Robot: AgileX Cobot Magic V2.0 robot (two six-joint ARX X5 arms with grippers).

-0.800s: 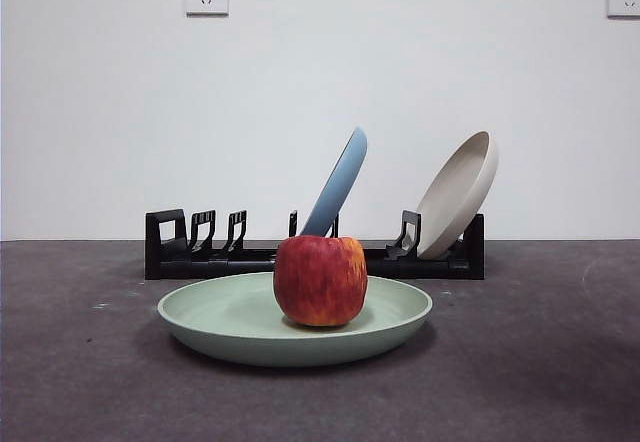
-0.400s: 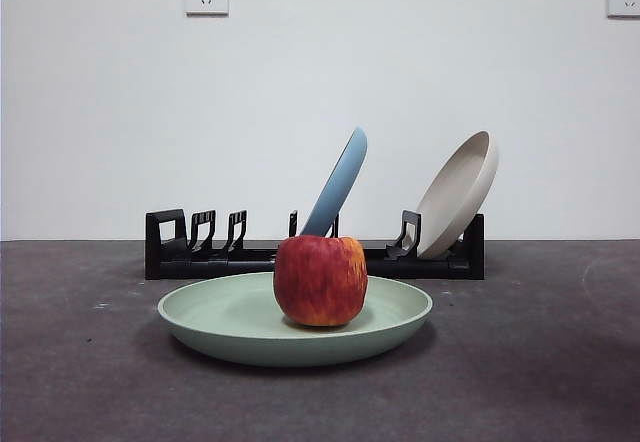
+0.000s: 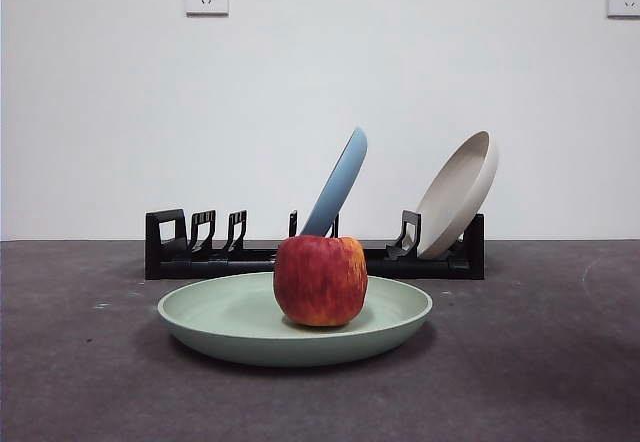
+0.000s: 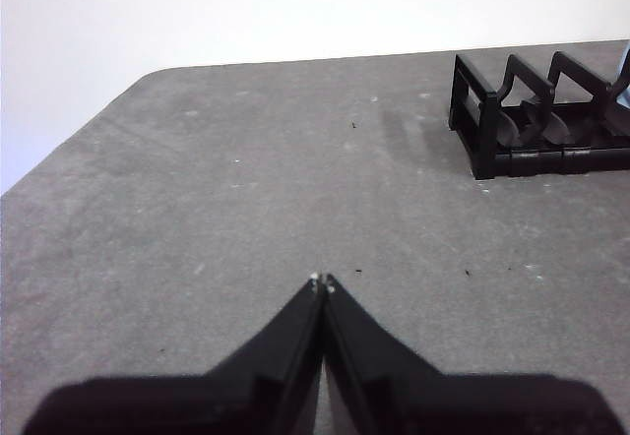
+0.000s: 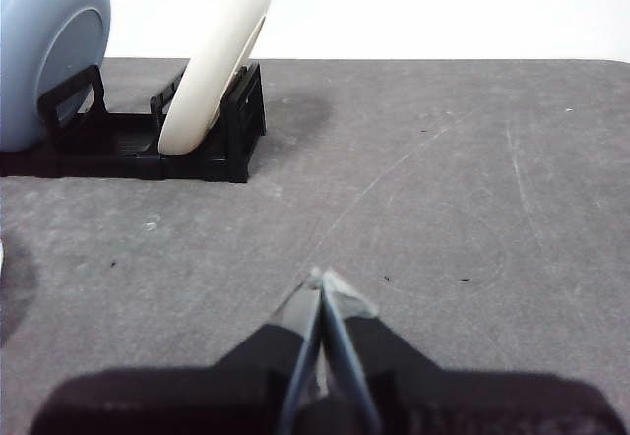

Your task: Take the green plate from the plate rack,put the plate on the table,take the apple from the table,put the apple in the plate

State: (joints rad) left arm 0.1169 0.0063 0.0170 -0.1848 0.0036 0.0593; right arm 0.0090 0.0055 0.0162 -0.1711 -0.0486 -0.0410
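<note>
The green plate [image 3: 240,324] lies flat on the dark grey table [image 3: 540,362] in front of the black plate rack [image 3: 190,252]. The red apple [image 3: 320,280] stands in the plate's middle. My left gripper [image 4: 322,281] is shut and empty over bare table, off the rack's square-loop end [image 4: 474,110]. My right gripper [image 5: 322,279] is shut and empty over bare table, off the rack's other end [image 5: 236,120]. Neither gripper shows in the front view.
A blue plate [image 3: 338,184] leans in the rack's middle and a beige plate [image 3: 460,192] leans at its right end; both also show in the right wrist view, blue [image 5: 49,51] and beige [image 5: 217,56]. The table's rounded corner [image 4: 148,76] is beyond the left gripper.
</note>
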